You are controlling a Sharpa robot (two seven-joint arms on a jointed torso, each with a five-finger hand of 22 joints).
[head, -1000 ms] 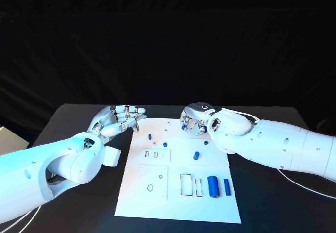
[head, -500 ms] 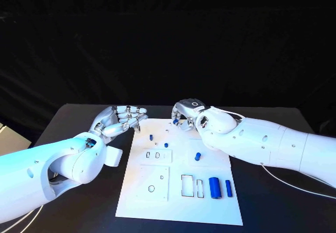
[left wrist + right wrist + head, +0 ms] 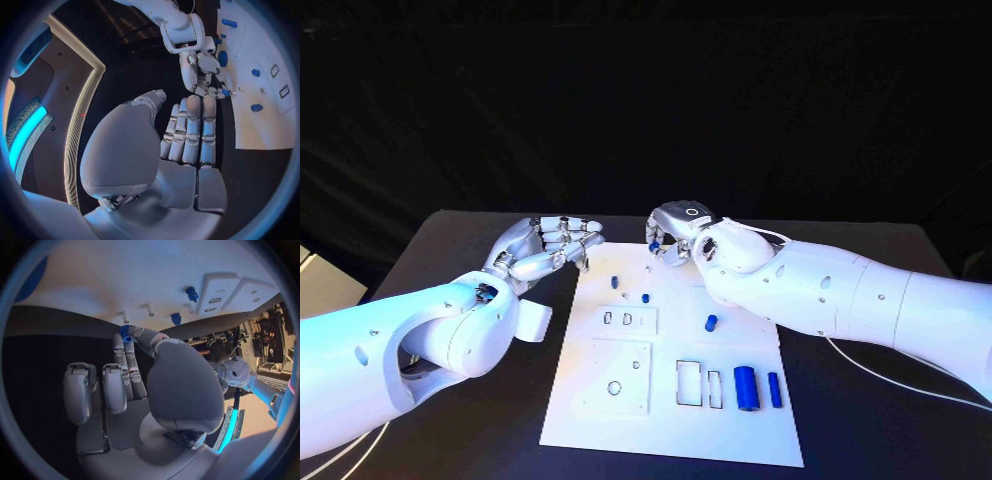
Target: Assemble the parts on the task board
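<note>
At the far edge of the white task board (image 3: 672,400), the right hand (image 3: 678,232) pinches a small blue part (image 3: 125,333) between the thumb and the tips of two fingers, its other fingers curled in beside them; most of the piece is hidden, so its shape cannot be made out. The left hand (image 3: 548,247) hovers just off the board's far left corner, fingers partly curled and pressed together, holding nothing.

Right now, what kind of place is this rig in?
Probably a robotics lab or demo booth: a black table against dark drapes, a white task board with slots and small blue parts, and LED-lit panels in the left wrist view.
</note>
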